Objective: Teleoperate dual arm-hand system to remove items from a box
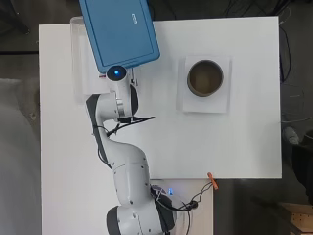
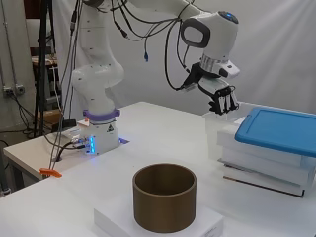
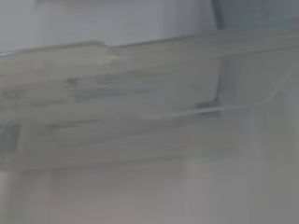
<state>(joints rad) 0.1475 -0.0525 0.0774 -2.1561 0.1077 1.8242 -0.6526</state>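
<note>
While the clear plastic box [image 2: 217,136] sits at the table's far corner, a blue rectangular lid [image 1: 120,32] lies askew over most of its opening, blocking the way in. The black and white hand [image 2: 223,101] hangs above the uncovered end, fingers curled downward, holding nothing. Well apart, a brown cylindrical container [image 1: 205,78] stands on a white square slab [image 1: 205,105] on the white table [image 1: 220,147].

A robotics lab: white curtain [image 2: 276,54] backdrop, loose cables [image 2: 148,34], a bench-mounted arm [image 2: 96,74].
</note>
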